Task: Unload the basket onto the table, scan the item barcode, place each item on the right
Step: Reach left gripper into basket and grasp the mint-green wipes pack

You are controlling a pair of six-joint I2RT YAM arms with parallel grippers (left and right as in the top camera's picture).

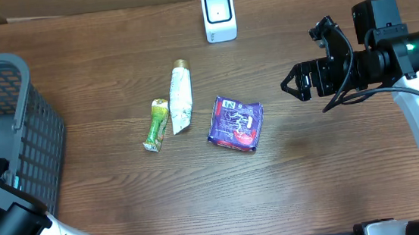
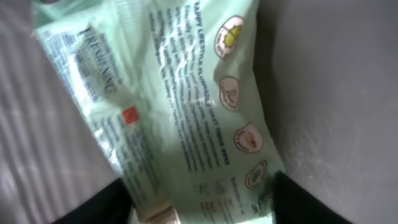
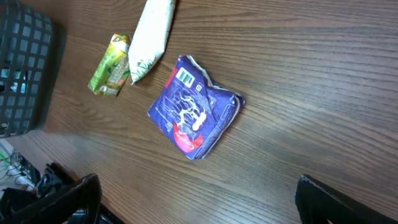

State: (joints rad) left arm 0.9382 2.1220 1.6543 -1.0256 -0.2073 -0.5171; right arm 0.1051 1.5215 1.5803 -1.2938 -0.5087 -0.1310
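Pale-green wipes pack (image 2: 186, 106) sits between the left gripper (image 2: 199, 182) fingers (image 2: 93, 208); whether they pinch it is unclear. Right gripper (image 1: 287, 84) gapes wide, empty, near the purple packet (image 1: 236, 123).

Blurred green pack (image 2: 180, 106), edges off-frame

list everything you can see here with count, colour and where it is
barcode scanner: 1, white, table's far edge, centre
tube: 1, white, table centre
sachet: 1, green, left of the tube
packet: 1, purple, right of the tube
basket: 1, grey, table's left side
wipes pack: 1, pale green, on a grey surface
table: 1, brown wood
left hand: 1, black, flanking the wipes pack
right hand: 1, black, open, right of the packet
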